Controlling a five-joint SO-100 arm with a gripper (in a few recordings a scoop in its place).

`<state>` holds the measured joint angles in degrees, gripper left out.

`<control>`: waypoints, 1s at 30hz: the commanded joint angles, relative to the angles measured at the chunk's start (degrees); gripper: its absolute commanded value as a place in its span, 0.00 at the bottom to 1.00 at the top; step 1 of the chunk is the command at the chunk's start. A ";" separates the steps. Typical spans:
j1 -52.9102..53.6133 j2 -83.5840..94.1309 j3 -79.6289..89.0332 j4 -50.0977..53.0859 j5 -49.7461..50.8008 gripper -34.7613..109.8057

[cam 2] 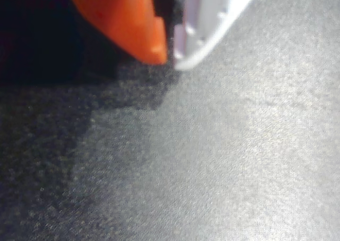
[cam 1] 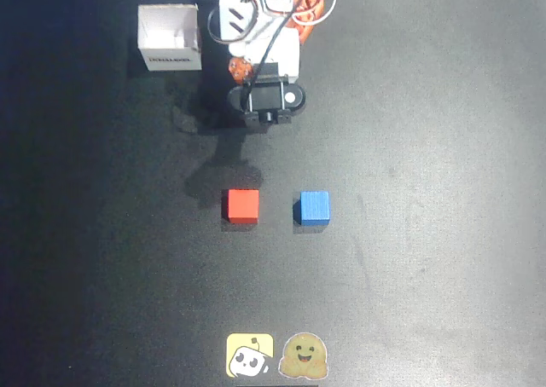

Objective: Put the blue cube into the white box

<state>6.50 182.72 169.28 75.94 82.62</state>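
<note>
Blue cube [cam 1: 315, 208], a small solid block with plain bright faces, lies flat on the dark matte table [cam 1: 444, 148] in the overhead view, just right of a red cube [cam 1: 241, 205] of the same size; a narrow strip of bare table separates the two, and their upper edges run level with each other. Taking the blue cube as landmark, the white square cardboard box [cam 1: 170, 37] with thin walls stands well apart, up and to the left, its open top facing the camera and a band of dark lettering on its lower outer wall. The white and orange robot arm [cam 1: 256, 29] sits above the blue cube and slightly left, just right of the box, with a black wrist unit [cam 1: 266, 100] at its lower end. Below the blue cube, at the picture's bottom edge, lie two flat stickers: a yellow square robot sticker [cam 1: 249, 355] and a tan smiling-face sticker [cam 1: 305, 357], side by side.

In the wrist view, the gripper [cam 2: 171, 52] shows an orange fingertip [cam 2: 143, 28] and a white fingertip [cam 2: 204, 34] with tips almost touching, pressed together on nothing, above bare grey table surface and its own shadow.
</note>
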 commanded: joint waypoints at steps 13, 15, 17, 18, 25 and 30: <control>0.79 0.35 0.00 0.26 0.26 0.24; 0.70 0.35 0.00 0.26 0.26 0.24; 0.35 0.35 0.00 0.26 -0.18 0.24; 0.26 0.35 0.00 0.18 -0.62 0.24; -2.99 0.00 -6.94 2.29 1.85 0.24; -6.06 -16.61 -20.57 1.76 5.36 0.24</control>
<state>1.23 175.52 157.68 78.31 86.92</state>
